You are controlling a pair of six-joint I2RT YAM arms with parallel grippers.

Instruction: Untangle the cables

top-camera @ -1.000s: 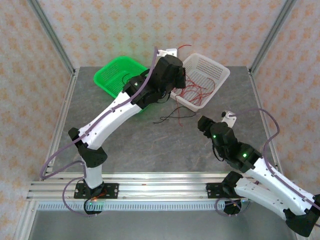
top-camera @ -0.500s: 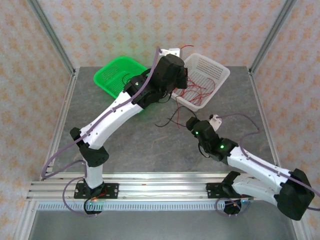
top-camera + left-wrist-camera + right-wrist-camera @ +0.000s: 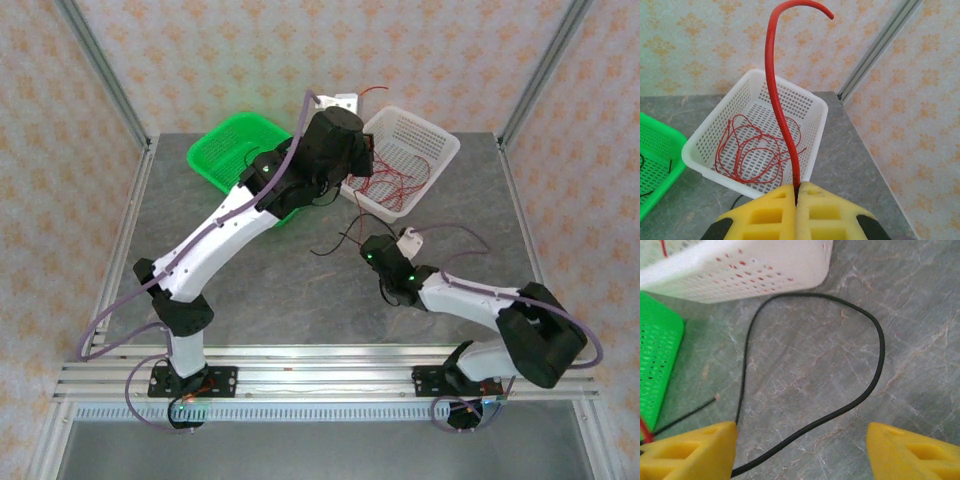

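Observation:
My left gripper (image 3: 797,194) is shut on a thin red cable (image 3: 776,95) that rises from between the yellow pads and curls over at the top (image 3: 371,92). It hangs above the near left side of the white basket (image 3: 816,102), where more red cables (image 3: 754,146) lie coiled. A black cable (image 3: 875,340) (image 3: 343,236) loops over the grey table in front of that basket. My right gripper (image 3: 800,442) is open low over it, and the black cable runs across the gap between the fingers. In the top view the right gripper (image 3: 371,250) is at the loop's right end.
A green basket (image 3: 215,160) sits at the back left beside the white basket (image 3: 440,140), and its corner shows in the right wrist view (image 3: 657,350). A thinner black wire end (image 3: 687,415) lies left of the right gripper. Metal frame posts stand at the table corners.
The right arm has swung left and stretched forward from the right side, bringing its gripper down over the black cable. The left arm has barely moved and still holds the red cable.

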